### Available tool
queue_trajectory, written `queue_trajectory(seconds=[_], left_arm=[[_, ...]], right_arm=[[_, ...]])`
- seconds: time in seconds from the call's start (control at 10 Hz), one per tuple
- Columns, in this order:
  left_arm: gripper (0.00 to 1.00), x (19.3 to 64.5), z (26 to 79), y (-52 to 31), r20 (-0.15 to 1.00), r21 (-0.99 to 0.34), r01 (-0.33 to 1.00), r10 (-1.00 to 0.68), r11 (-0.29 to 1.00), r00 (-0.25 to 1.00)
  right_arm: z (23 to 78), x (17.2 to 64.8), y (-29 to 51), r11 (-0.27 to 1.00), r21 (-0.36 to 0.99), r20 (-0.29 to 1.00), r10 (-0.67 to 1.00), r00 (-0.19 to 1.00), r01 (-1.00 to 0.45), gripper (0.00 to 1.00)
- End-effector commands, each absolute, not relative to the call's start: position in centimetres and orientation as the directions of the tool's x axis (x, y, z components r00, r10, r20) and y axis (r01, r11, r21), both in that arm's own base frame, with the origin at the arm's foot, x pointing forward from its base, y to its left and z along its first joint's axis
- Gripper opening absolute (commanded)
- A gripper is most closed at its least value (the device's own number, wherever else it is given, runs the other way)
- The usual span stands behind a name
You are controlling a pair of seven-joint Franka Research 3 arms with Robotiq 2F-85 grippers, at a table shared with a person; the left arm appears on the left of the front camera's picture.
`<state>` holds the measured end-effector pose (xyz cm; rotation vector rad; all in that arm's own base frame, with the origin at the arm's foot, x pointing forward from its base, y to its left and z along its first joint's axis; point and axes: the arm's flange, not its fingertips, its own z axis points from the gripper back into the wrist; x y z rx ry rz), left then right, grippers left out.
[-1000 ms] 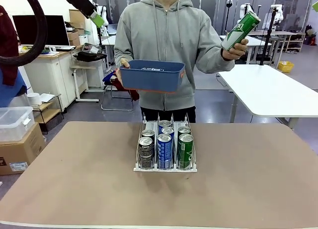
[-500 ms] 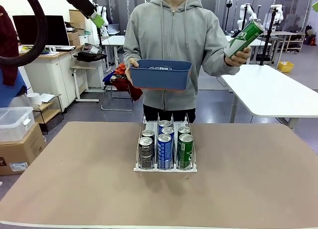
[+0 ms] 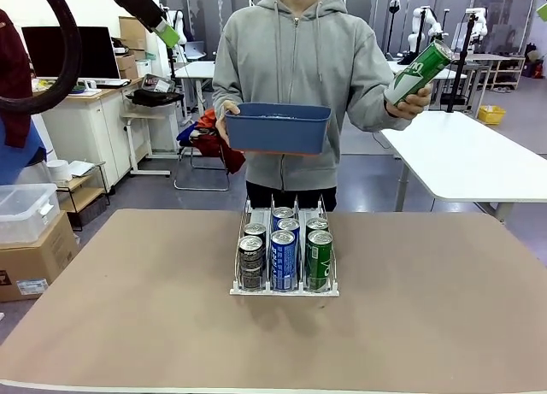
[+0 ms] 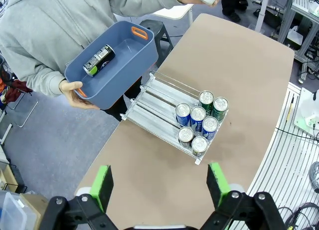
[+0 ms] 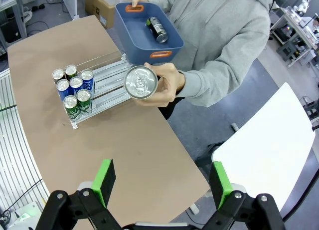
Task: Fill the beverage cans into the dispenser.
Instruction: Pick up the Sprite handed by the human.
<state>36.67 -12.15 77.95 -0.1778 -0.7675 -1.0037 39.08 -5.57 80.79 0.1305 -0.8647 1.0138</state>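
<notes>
I count nine beverage cans [image 3: 283, 259]: three dark, three blue, three green. Seven stand in the one dispenser [image 3: 286, 291]: two dark, three blue, two green. One dark can [image 4: 98, 60] lies in the one blue bin [image 3: 278, 133] at twelve o'clock. One green can [image 3: 416, 72] is in a person's hand [image 3: 410, 100] at two o'clock.

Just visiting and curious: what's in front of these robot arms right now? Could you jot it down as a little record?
Dispenser: clear three-lane rack on the table, seven cans at its robot-side end
Lanes: two dark, three blue, two green
Person: green can raised in one hand, blue bin in the other
Bin contents: one dark can lying down
Left gripper: open, holding nothing, high above the table
Right gripper: open, holding nothing
</notes>
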Motion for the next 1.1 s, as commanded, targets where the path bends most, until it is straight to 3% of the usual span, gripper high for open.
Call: queue_trajectory(seconds=[0.0,0.6,0.7,1.0], left_arm=[[1.0,36.7,77.9,-11.9,0.655,0.197,0.812,-0.69,0.549,0.307],[1.0,36.7,77.9,-11.9,0.655,0.197,0.812,-0.69,0.549,0.307],[1.0,36.7,77.9,-11.9,0.655,0.197,0.812,-0.69,0.549,0.307],[1.0,36.7,77.9,-11.9,0.655,0.197,0.812,-0.69,0.549,0.307]], right_arm=[[81.2,41.5,-4.6,0.506,-0.237,0.676,0.699,0.233,-0.829,1.0],[80.2,44.7,0.2,0.432,-0.258,0.636,0.749,0.184,-0.864,1.0],[80.2,45.3,1.0,0.482,-0.254,0.634,0.738,0.232,-0.839,1.0],[79.7,44.5,0.7,0.458,-0.256,0.635,0.744,0.21,-0.851,1.0]])
